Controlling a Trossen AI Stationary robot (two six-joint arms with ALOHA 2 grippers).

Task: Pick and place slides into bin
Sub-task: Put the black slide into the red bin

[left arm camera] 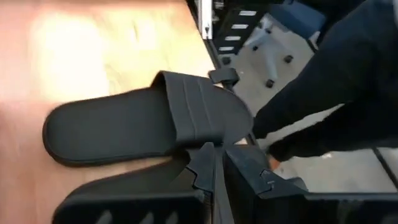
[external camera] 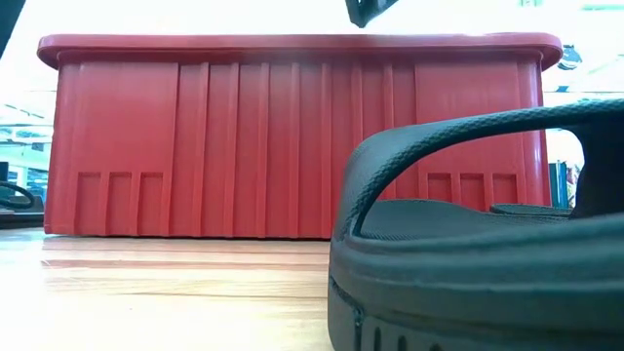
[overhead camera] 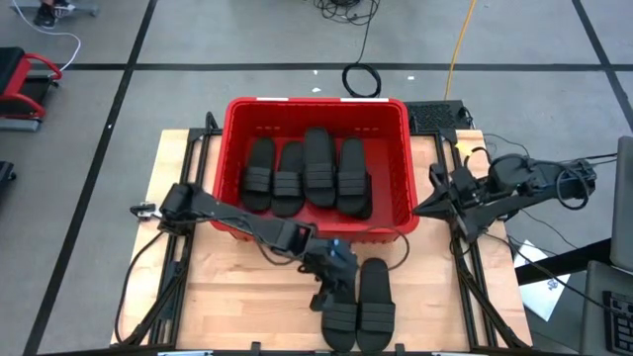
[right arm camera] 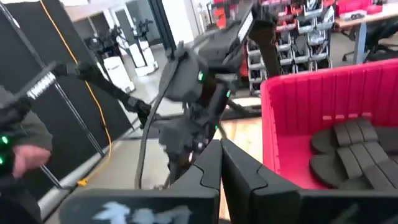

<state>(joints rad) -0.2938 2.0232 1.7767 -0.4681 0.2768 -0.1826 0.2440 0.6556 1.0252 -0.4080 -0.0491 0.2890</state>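
Note:
The red bin [overhead camera: 318,111] stands at the table's far middle with several black slides [overhead camera: 307,173] lying in it; it also shows in the low view [external camera: 195,136]. Two more slides lie side by side on the table near its near edge: the right one [overhead camera: 376,302] [left arm camera: 143,124] and the left one [overhead camera: 340,321] [left arm camera: 124,199]. My left gripper [overhead camera: 331,280] [left arm camera: 217,171] is shut and stands over the left slide's far end. My right gripper [overhead camera: 423,208] [right arm camera: 221,165] is shut and empty, just off the bin's right wall. My left gripper's shut fingers [left arm camera: 202,168] stand at the left slide's far end [left arm camera: 168,180], slanting down from the table's left and far side. They do not touch it.
The bin's near wall [overhead camera: 316,229] is close behind my left arm. In the low view one slide [external camera: 468,253] fills the foreground in front of the bin. Bare wood [overhead camera: 227,297] lies left of the two slides. A person's hand [right arm camera: 18,158] shows beyond the table.

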